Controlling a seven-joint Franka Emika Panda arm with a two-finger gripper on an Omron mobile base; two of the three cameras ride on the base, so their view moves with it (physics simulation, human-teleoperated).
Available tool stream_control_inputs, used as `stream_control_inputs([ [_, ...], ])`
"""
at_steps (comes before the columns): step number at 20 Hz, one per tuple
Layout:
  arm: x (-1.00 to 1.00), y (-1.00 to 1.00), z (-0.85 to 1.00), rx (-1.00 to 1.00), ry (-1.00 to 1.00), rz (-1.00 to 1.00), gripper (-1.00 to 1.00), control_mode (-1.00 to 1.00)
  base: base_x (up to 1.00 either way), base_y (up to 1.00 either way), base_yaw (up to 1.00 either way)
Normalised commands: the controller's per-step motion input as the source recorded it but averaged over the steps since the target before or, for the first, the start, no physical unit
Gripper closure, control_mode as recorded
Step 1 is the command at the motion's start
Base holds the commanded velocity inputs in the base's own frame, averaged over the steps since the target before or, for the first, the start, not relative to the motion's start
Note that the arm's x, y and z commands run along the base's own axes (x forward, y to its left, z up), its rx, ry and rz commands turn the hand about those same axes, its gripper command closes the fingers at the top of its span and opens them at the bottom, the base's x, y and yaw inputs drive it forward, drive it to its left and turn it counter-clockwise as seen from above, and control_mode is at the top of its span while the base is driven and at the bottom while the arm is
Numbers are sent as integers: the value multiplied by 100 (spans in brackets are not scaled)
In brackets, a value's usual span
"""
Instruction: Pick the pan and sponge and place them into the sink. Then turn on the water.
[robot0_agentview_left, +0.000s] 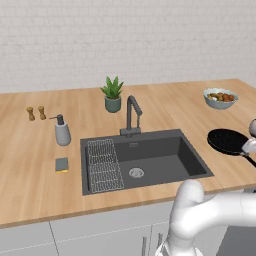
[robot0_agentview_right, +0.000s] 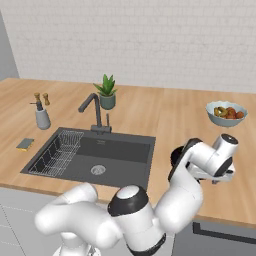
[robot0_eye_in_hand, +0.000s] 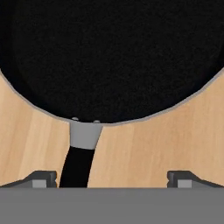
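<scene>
The black pan lies on the wooden counter right of the sink, and its dark handle points toward the hand. My gripper hovers over that handle, open. The handle lies between the fingertips, nearer the left one, and I see no contact. From the left base, the pan shows near the right edge with the white hand beside it. The sponge sits flat on the counter left of the sink. The dark faucet stands behind the basin, and no water runs.
A wire rack lies in the sink's left part. A soap dispenser and two small shakers stand at the left. A potted plant stands behind the faucet, and a fruit bowl behind the pan.
</scene>
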Motion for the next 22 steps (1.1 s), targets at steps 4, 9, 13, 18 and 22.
stream_control_inputs([
  [4,16,0,-32,0,0,0,-100,-100,0,0,0],
  [9,4,0,-32,0,0,0,-100,-100,0,0,0],
  [13,1,4,-31,0,0,0,-100,-100,0,0,0],
  [18,0,24,-21,0,0,0,-100,-100,0,0,0],
  [22,0,35,-39,0,0,0,-100,-100,0,0,0],
])
